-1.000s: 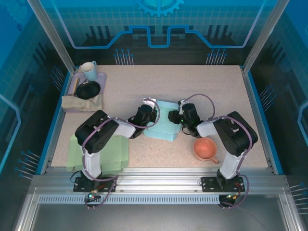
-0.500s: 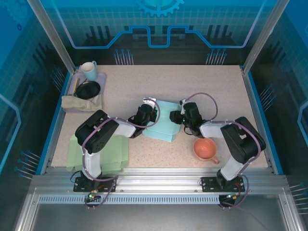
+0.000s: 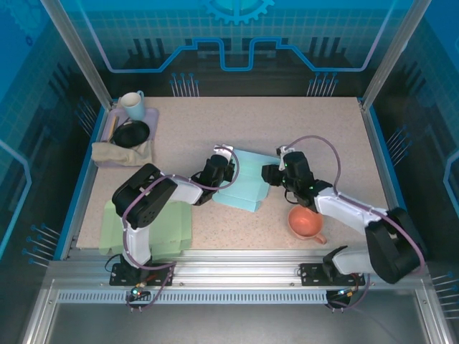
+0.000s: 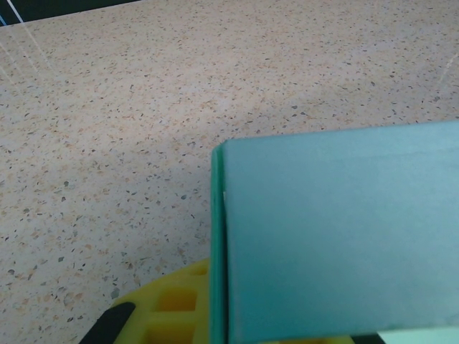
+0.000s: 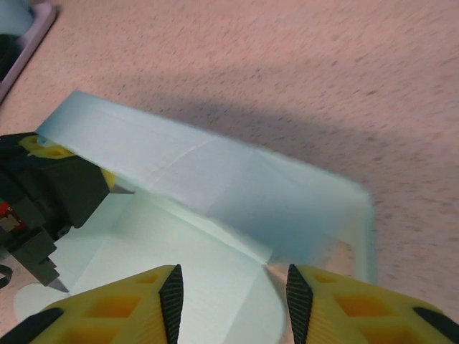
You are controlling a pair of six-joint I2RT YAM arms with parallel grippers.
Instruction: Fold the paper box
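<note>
Mid-fold: left gripper [image 3: 228, 169] clamps 1 raised wall of the paper box [image 3: 247, 185]; right gripper [image 5: 233, 287], jaws apart, must next fold the adjoining flap.

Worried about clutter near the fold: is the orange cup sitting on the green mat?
No, the orange cup stands on the bare table, well apart from the green mat.

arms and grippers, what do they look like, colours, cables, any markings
The left arm and right arm have chunky black joint housings joined by white links. A lilac cable loops along each. The right gripper has yellow lattice-moulded fingers with black pads. No markings are readable.
</note>
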